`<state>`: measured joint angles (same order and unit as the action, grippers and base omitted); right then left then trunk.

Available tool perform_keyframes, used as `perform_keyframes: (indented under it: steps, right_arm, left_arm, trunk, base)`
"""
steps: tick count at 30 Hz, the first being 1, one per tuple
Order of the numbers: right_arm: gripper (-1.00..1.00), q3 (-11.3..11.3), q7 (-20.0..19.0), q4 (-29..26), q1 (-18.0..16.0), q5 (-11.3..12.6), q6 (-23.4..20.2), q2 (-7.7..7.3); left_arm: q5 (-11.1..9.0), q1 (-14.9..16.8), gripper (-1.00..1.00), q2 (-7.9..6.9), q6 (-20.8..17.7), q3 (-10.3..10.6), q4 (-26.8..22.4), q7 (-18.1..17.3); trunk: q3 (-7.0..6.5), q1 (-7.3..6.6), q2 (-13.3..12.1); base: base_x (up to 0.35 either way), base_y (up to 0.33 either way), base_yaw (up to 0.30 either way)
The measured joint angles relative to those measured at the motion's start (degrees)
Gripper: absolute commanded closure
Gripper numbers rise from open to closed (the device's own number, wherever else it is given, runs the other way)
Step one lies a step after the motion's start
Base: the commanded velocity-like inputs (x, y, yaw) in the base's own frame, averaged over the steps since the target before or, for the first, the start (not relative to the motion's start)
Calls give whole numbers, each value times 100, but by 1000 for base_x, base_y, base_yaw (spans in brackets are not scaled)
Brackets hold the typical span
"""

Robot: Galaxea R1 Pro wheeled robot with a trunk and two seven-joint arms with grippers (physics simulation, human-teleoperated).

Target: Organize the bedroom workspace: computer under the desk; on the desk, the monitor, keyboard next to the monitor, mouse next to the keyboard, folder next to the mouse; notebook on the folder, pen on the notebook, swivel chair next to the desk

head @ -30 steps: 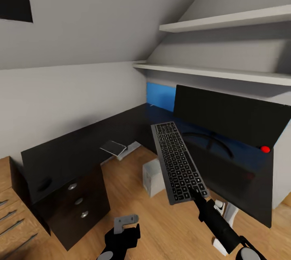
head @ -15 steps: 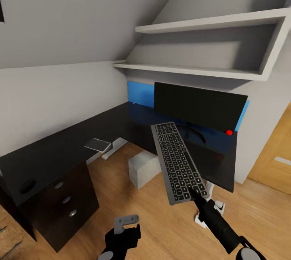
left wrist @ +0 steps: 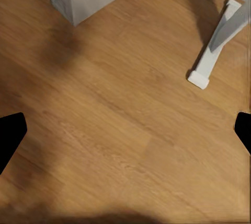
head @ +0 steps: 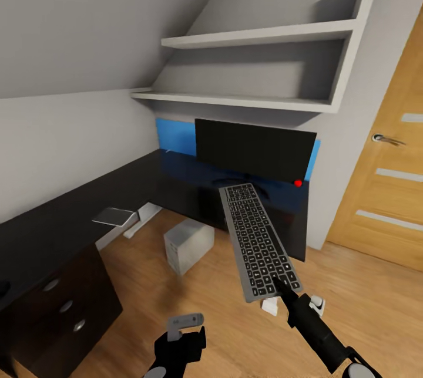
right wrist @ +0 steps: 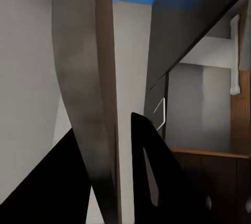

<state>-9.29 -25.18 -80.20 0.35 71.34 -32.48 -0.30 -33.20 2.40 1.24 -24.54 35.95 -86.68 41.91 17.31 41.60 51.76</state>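
One long black desk (head: 70,219) wraps the corner under the sloped ceiling, and the monitor (head: 254,152) already stands on its far wing against the blue back panel (head: 174,136), so we take that wing as our target. Below it the white computer (head: 187,244) sits on the wood floor (left wrist: 125,130) by the desk's open underside, about where it belongs. Our right gripper (head: 281,286) pinches the keyboard (head: 257,238) by its near short end, holding it out lengthwise toward the monitor, likely so it can be laid on the desktop in front of the screen. Our left gripper (left wrist: 125,130) hangs low with its fingers spread wide and nothing between them, facing the floor.
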Motion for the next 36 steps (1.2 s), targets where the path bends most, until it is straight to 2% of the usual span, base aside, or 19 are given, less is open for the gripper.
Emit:
perform_keyframes:
  steps: [29,33,34,35,36]
  right_arm:
    - [100,1,0,4,0,-3,-1,-3]
    - [100,10,0,7,0,-14,5,3]
    - [100,13,1,8,0,-14,14,6]
    - [100,13,4,10,-1,-14,102,9]
    - [100,15,7,12,0,-18,164,10]
  left_arm:
    - [-24,2,-100,-31,-4,-28,71,5]
    - [-27,0,-100,-143,37,-21,639,15]
    - [-27,-2,-100,-162,49,-22,928,11]
    - [-21,-4,-100,-183,160,-27,1543,7]
    - [-16,-3,-100,-188,289,-30,1883,1]
  trunk:
    - [0,0,0]
    - [0,0,0]
    - [0,0,0]
    - [1,0,0]
    - [0,0,0]
  base:
    - [0,0,-300]
    - [0,0,-300]
    - [0,0,-295]
    - [0,0,-293]
    - [0,0,-291]
